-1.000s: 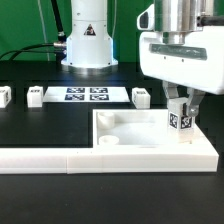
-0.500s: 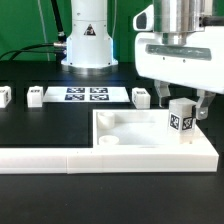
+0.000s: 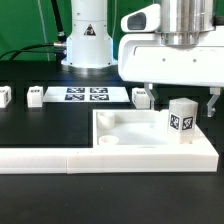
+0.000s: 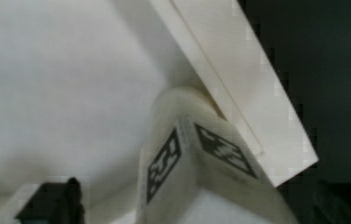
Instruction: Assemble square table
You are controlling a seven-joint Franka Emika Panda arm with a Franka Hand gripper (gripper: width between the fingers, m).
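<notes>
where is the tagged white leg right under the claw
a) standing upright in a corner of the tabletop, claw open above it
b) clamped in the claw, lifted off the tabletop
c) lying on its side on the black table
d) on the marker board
a: the leg stands upright in the tabletop's corner at the exterior view's right, with the claw open above it and its fingers clear of it on both sides.

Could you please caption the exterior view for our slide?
Open gripper flanking a tagged leg standing upright at the tabletop's corner.
</notes>
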